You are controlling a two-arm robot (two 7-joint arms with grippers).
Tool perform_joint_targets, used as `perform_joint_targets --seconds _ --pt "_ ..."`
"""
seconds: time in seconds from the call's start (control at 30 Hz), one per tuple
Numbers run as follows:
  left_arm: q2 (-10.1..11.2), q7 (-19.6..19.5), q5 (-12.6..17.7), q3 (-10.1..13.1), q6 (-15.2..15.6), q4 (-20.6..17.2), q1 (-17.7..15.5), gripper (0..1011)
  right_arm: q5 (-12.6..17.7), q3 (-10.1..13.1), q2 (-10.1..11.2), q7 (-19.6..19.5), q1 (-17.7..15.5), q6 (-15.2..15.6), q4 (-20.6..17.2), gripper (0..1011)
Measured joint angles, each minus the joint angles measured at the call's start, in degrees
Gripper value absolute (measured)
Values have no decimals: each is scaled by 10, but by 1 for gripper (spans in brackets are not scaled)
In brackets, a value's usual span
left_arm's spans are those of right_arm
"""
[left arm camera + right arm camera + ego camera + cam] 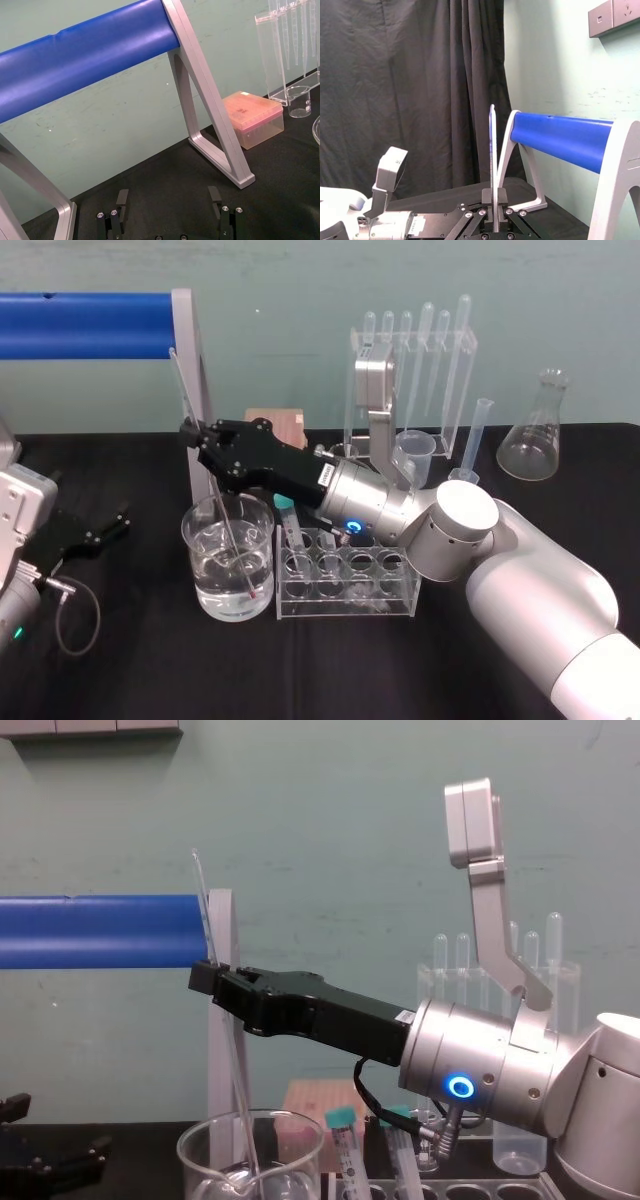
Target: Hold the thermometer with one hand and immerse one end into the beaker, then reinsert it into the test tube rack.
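My right gripper [197,436] reaches in from the right above the beaker [204,558] and is shut on the thermometer [234,537], a long thin glass rod. The rod slants, with its lower end down in the beaker's water and its upper end rising past the fingers [496,199]. In the chest view the gripper [206,978] holds the thermometer [204,910] over the beaker [200,1160]. The test tube rack [400,587], with teal-capped tubes, stands just right of the beaker. My left gripper [103,529] is held open above the table at the left, its fingers [122,197] spread with nothing between them.
A blue bar on a grey frame [85,325] stands behind the beaker at the left. At the back are a pinkish box [255,117], a clear pipette stand [410,370], a small plastic beaker [415,448], a graduated cylinder [478,440] and a conical flask [535,440].
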Motion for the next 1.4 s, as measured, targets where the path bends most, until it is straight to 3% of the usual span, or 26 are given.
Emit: perform_joint_targets --seconds 1.4 --pt "0 0 0 0 0 0 0 1008 -1 -2 2 1 -3 0 -5 56"
